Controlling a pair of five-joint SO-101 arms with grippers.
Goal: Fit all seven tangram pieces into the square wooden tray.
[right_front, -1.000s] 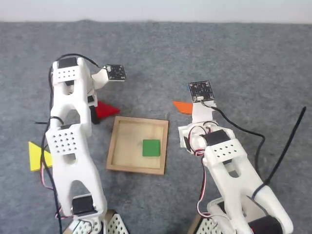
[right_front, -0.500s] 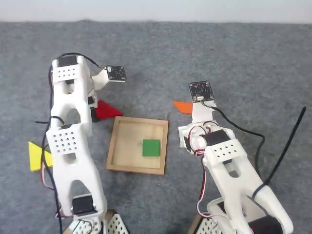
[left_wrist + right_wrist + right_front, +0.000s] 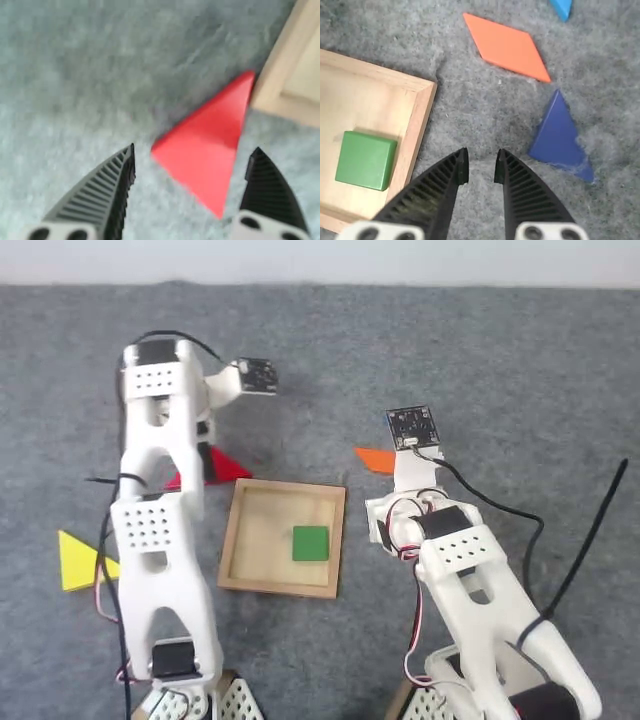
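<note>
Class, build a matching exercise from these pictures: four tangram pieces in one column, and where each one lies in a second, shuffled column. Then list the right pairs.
1. green square
2. red triangle
3. orange parallelogram
4. yellow triangle

A. under the open left gripper
B. inside the wooden tray
C. near the dark blue triangle
D. across the left arm from the tray

Pairs: 1-B, 2-A, 3-C, 4-D

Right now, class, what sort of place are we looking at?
Probably a robotics lab bench: left arm and right arm side by side on a grey felt table, with a wooden tray and a red triangle puzzle piece.
</note>
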